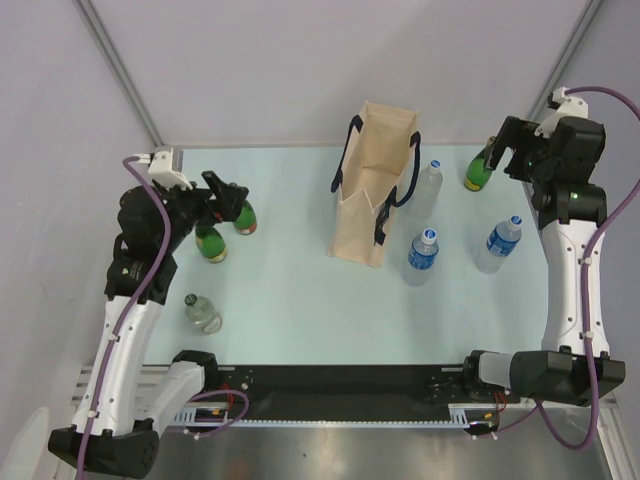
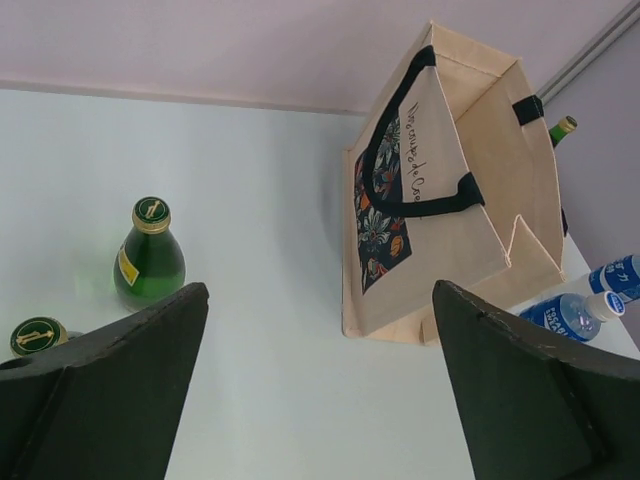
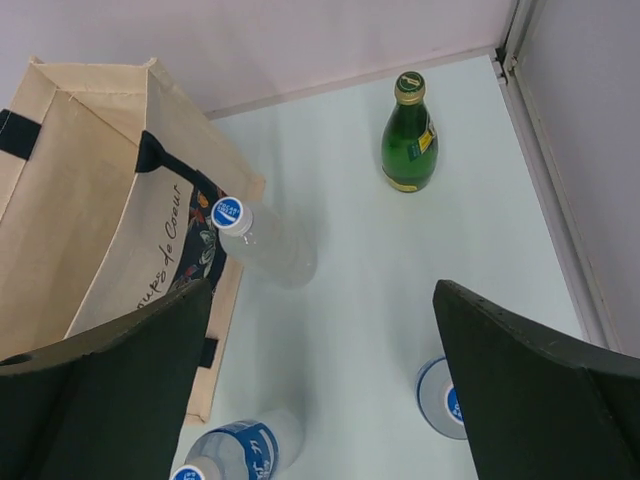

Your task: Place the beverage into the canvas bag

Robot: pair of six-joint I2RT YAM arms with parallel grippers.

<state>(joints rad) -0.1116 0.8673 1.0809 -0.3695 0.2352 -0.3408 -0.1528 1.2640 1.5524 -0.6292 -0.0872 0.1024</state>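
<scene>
You're at the start, with no bottle taken yet. The canvas bag stands upright mid-way across the bench. The left pincer and right pincer are both released and empty. Next, bring the right one to the water bottle just right of the bag and grip its body.

There is one canvas bag. There are three green bottles (two left, one right), three blue-capped clear bottles, and one smaller clear bottle.
</scene>
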